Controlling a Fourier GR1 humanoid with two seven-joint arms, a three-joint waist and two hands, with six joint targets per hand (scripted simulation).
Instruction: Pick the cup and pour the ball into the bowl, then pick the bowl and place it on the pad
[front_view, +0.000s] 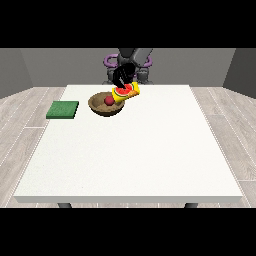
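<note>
**Cup tipped over the bowl, ball inside**

A black hand (123, 76) shows near the table's far edge, a little toward the view's left of centre, just in front of the robot's torso (131, 62). It is wrapped around the cup (126, 93), fingers curled on its upper end; how each finger lies cannot be made out. Only this one hand shows; which arm it belongs to is hard to read, though it sits slightly on the view's left.

The cup is yellow with a red patch and a touch of green on its side. It is tilted steeply, its lower end pointing toward 8 o'clock and reaching over the rim of the bowl (98, 109). The cup's lower end touches or nearly touches the bowl's rim at the bowl's 2 o'clock side; which of the two cannot be told.

The bowl is brown and stands upright on the table (135, 150), at 7 o'clock from the hand. The ball (109, 100), red, lies inside the bowl, toward its 1 o'clock side, just beside the cup's lower end.

The pad (63, 109), green and flat, lies at 9 o'clock from the bowl, near the table's edge at the view's left, apart from the bowl.
</note>
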